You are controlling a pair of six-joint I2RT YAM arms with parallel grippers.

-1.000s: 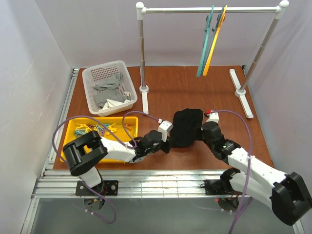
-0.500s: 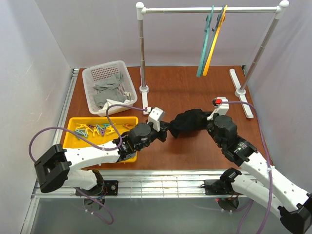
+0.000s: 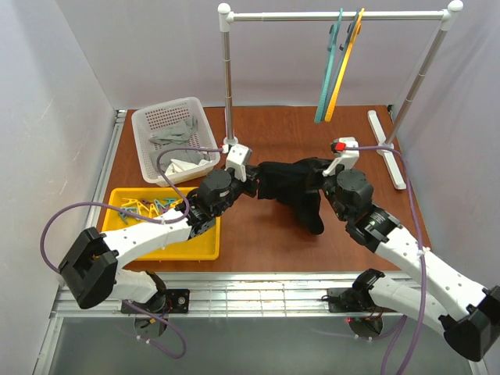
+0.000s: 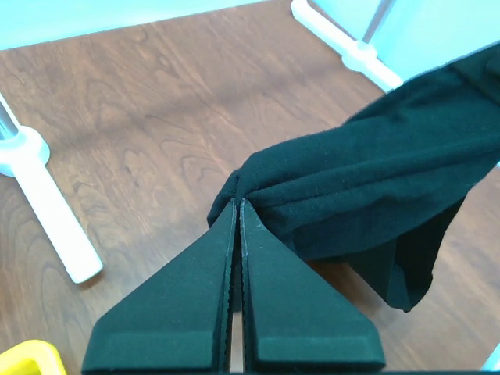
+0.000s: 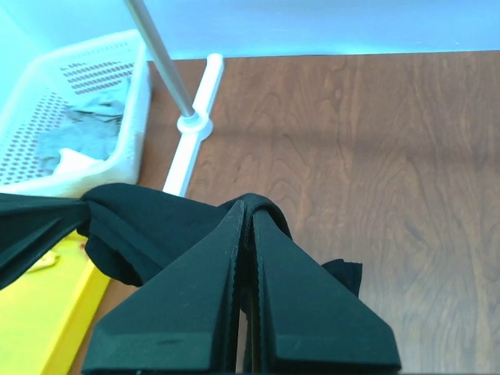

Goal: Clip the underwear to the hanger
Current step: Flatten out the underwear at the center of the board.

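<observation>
The black underwear (image 3: 295,186) hangs stretched between my two grippers above the wooden table, its lower part drooping toward the front. My left gripper (image 3: 255,181) is shut on its left edge (image 4: 258,183). My right gripper (image 3: 330,173) is shut on its right edge (image 5: 262,205). The teal hanger (image 3: 330,69) hangs on the rail at the back, beside a yellow hanger (image 3: 345,64), well behind both grippers.
A white rack with two posts (image 3: 227,78) and feet (image 3: 386,148) stands at the back. A white basket (image 3: 173,139) with grey cloths is at back left. A yellow tray (image 3: 205,238) of coloured clips lies at front left.
Both grippers have lifted the underwear off the table and moved it back, pulling it wider between them. The left arm has swung up but is still over the yellow tray.
</observation>
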